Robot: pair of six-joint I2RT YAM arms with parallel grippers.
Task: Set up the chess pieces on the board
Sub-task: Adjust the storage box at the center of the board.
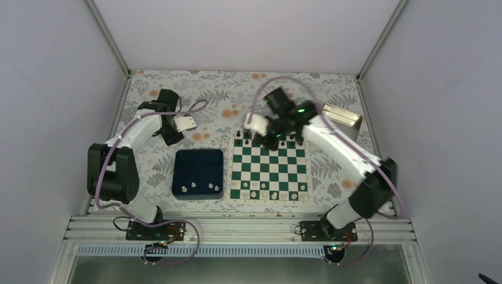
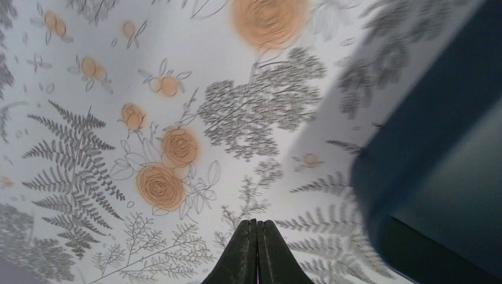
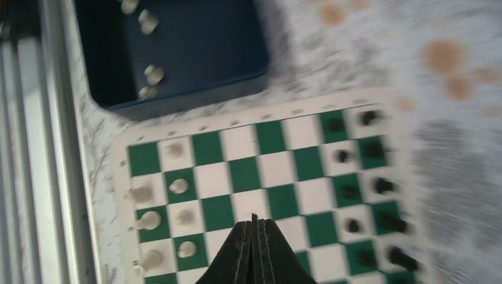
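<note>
The green-and-white board (image 1: 269,168) lies in the middle of the table. Several white chess pieces (image 1: 264,185) stand on its near two rows, and black pieces (image 1: 293,142) fill the far rows. More white pieces (image 1: 193,185) lie in the navy tray (image 1: 198,165) to the board's left. My right gripper (image 1: 273,141) hovers over the board's far edge; in the right wrist view it (image 3: 254,220) is shut and empty above the board (image 3: 278,165), with white pieces (image 3: 179,186) at the left. My left gripper (image 2: 257,223) is shut and empty over the floral cloth beyond the tray (image 2: 432,136).
A metal tin (image 1: 342,116) sits at the back right. An aluminium rail (image 1: 237,228) runs along the near edge. White walls enclose the table on three sides. A floral cloth (image 1: 207,89) covers the tabletop.
</note>
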